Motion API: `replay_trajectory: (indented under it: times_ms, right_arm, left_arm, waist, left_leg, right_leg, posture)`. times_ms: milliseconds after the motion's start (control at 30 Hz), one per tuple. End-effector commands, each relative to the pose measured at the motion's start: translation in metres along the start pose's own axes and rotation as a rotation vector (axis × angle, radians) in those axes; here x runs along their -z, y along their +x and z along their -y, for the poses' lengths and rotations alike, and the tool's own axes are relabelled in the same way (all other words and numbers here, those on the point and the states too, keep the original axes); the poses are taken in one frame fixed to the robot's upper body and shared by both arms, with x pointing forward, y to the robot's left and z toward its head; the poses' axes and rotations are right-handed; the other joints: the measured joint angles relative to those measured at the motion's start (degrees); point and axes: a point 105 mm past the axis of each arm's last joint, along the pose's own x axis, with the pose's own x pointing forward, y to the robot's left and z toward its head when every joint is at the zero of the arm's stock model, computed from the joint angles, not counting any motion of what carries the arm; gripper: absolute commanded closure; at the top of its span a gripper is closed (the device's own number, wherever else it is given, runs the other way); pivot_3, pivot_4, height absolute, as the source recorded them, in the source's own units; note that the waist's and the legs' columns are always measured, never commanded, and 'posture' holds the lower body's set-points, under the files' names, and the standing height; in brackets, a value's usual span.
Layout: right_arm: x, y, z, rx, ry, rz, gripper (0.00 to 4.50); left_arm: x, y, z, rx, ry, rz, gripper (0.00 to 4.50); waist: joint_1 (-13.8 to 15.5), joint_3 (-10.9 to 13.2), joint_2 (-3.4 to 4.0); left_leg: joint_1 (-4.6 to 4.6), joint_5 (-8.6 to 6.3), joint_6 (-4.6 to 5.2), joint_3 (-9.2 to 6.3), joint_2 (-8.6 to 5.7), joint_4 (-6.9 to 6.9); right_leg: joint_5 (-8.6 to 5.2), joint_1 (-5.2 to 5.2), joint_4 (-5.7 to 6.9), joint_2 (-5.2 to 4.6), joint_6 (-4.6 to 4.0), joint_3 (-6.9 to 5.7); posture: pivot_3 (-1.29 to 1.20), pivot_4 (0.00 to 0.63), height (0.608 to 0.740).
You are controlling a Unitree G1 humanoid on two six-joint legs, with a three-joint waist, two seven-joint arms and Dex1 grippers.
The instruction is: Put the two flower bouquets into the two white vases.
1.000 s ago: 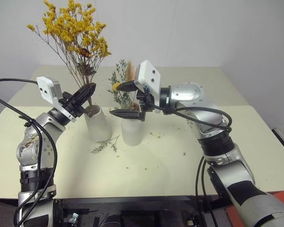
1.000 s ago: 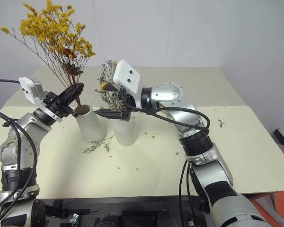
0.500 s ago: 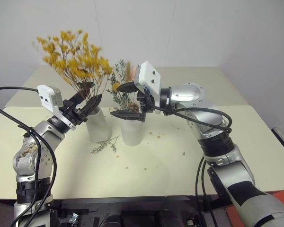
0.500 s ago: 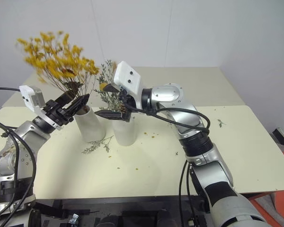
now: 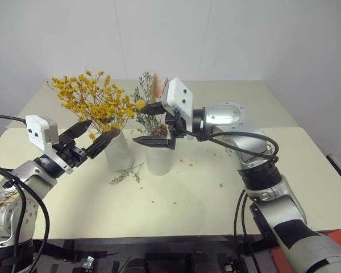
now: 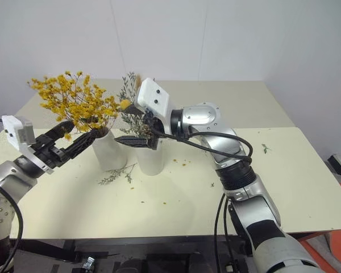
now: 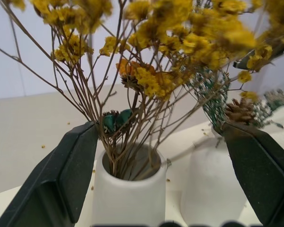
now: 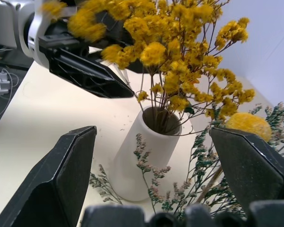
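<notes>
Yellow bouquet [image 5: 94, 102] seated in vase [image 5: 118, 151], just ahead of left gripper [image 5: 92, 136]; gripper spread wide, apparently nothing touched.

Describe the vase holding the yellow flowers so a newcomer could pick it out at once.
On the cream table, two white vases stand side by side near the middle. The one wanted is nearer the robot's left hand, a plain wide-mouthed cylinder. Brown stems of mustard-yellow flowers rise from it, while its neighbour holds grey-green sprigs with a pine cone.
</notes>
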Motion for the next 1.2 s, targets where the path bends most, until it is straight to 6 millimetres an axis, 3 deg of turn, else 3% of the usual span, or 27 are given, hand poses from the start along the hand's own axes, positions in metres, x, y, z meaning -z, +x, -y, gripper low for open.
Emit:
replay_trajectory:
  times_ms: [33, 200, 633, 900, 1200]
  right_arm:
    - [-0.013, -0.003, 0.000, -0.001, -0.042, 0.032, 0.00]
    - [-0.016, -0.014, 0.004, 0.029, -0.045, 0.045, 0.00]
    - [-0.015, -0.079, 0.004, 0.213, 0.045, 0.059, 0.00]
    - [-0.002, -0.118, -0.009, 0.324, 0.119, 0.010, 0.00]
    - [0.029, -0.142, -0.029, 0.374, 0.217, -0.109, 0.00]
  left_arm:
    - [-0.020, -0.008, 0.004, 0.035, 0.066, 0.033, 0.04]
    - [-0.028, -0.014, 0.008, 0.092, 0.104, 0.025, 0.04]
    - [-0.039, -0.019, 0.024, 0.311, 0.174, -0.033, 0.04]
    - [-0.036, -0.040, 0.027, 0.358, 0.157, -0.113, 0.04]
    - [-0.018, -0.038, 0.037, 0.419, 0.159, -0.194, 0.04]
  waist:
    - [0.00, 0.00, 0.00]
    - [0.03, 0.01, 0.01]
    - [0.07, 0.00, 0.01]
    - [0.00, 0.01, 0.01]
    - [0.31, 0.00, -0.01]
  left_leg:
    - [0.00, 0.00, 0.00, 0.00, 0.01, 0.00]
    - [-0.02, 0.00, 0.00, 0.00, 0.00, -0.01]
    - [-0.04, 0.00, 0.00, 0.05, 0.07, -0.16]
    - [-0.02, 0.00, 0.00, 0.12, 0.07, -0.37]
    - [0.06, 0.01, 0.01, 0.14, 0.08, -0.36]
  right_leg:
    - [-0.01, 0.00, -0.01, 0.00, 0.01, 0.00]
    - [-0.02, -0.01, -0.04, -0.01, -0.01, 0.00]
    - [-0.07, 0.05, -0.43, 0.03, 0.09, -0.02]
    - [-0.13, 0.02, -0.57, 0.01, 0.14, 0.01]
    - [-0.28, 0.07, -0.55, 0.01, 0.08, 0.03]
  posture:
    - [0.00, 0.150, 0.740]
    - [0.00, 0.150, 0.740]
    - [0.00, 0.150, 0.740]
    - [0.00, 0.150, 0.740]
    - [0.00, 0.150, 0.740]
